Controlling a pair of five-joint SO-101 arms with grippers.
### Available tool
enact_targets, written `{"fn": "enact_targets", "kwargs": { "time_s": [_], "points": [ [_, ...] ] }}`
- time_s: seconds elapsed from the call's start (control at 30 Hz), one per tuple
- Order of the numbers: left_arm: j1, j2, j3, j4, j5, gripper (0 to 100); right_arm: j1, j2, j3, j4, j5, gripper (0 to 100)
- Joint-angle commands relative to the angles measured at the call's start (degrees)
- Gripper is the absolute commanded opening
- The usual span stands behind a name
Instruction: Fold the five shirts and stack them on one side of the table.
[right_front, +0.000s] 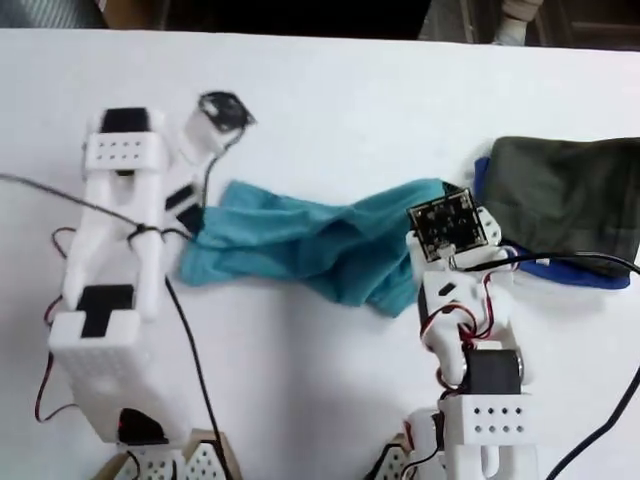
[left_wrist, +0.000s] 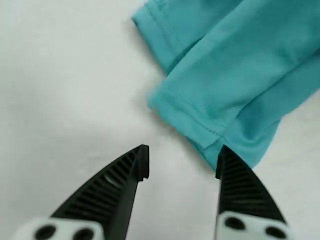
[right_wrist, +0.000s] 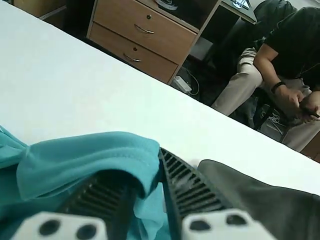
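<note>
A teal shirt (right_front: 310, 240) lies bunched in a long strip across the middle of the table. My left gripper (left_wrist: 183, 162) stands open just short of the shirt's left end, where a hemmed corner (left_wrist: 200, 127) lies in front of the fingertips. In the high view that gripper (right_front: 193, 222) sits at the strip's left tip. My right gripper (right_wrist: 147, 172) is shut on a fold of the teal shirt (right_wrist: 85, 160) at its right end, raised a little off the table. A folded dark green shirt (right_front: 565, 195) rests on a blue one (right_front: 560, 270) at the right side.
The white table (right_front: 330, 100) stretches wide behind the shirt. Cables (right_front: 190, 340) trail from both arm bases near the front edge. Beyond the far edge stand wooden drawers (right_wrist: 145, 37).
</note>
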Motion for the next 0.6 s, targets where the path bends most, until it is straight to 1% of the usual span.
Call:
{"fn": "enact_targets", "kwargs": {
  "time_s": [0.0,0.1,0.4,0.5,0.57],
  "points": [
    [1.41,3.08,-1.27,-2.29,0.18,21,0.57,-0.66,-0.35,-1.54,-0.35,2.1],
    [2.29,6.68,-1.45,-4.31,2.73,20,0.31,-0.66,-0.35,-1.54,-0.35,2.1],
    [4.75,9.76,-1.45,-5.36,2.81,20,0.57,-0.66,-0.35,-1.54,-0.35,2.1],
    [4.75,8.79,-1.71,-4.04,2.9,20,0.66,-0.66,-0.35,-1.54,-0.35,2.1],
    [4.48,7.47,-3.38,-0.44,2.99,20,0.66,-0.66,-0.35,-1.36,-0.35,2.1]
  ]
}}
